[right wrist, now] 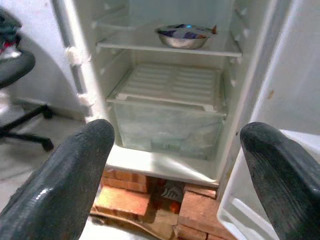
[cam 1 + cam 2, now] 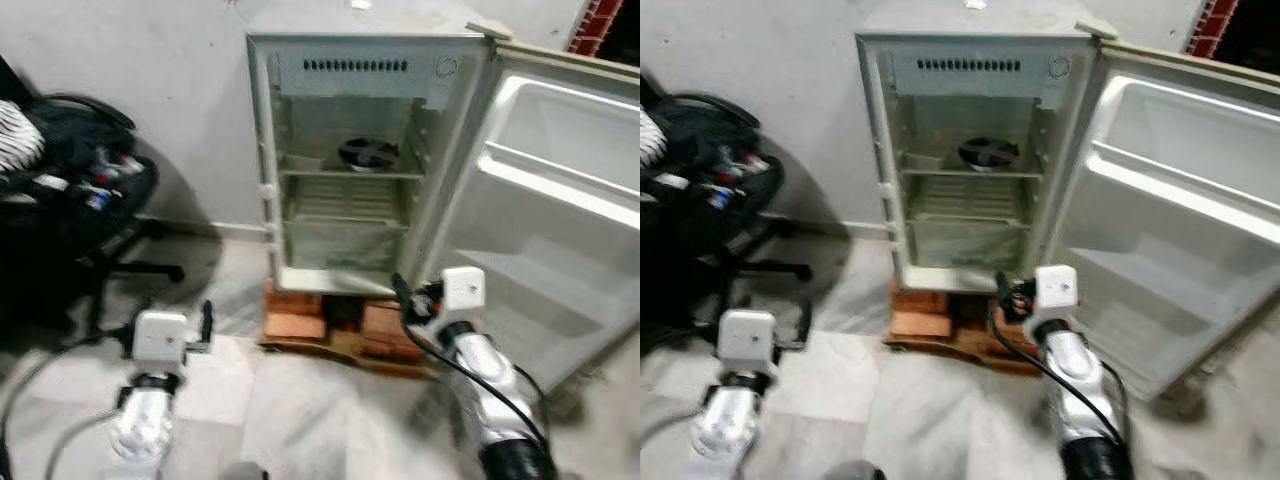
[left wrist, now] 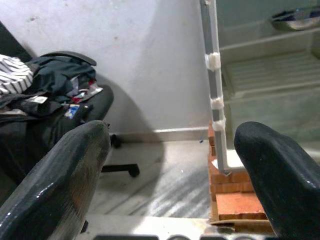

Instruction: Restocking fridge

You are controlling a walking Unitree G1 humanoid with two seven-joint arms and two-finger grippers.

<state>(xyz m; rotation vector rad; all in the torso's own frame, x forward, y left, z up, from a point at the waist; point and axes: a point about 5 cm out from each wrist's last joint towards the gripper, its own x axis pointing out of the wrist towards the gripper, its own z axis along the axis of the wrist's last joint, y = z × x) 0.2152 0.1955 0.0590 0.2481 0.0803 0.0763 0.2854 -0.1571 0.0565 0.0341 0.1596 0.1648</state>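
Right pincer (image 1: 175,185) and left pincer (image 3: 170,170), both spread and empty.
Round steel bowl (image 1: 183,36) sits on the open white fridge (image 2: 345,170) shelf.

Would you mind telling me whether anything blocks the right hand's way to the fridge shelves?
Nothing visible does. The fridge door is swung wide open, and the right hand, open and empty, faces the fridge across bare floor. A steel bowl sits on the upper shelf.
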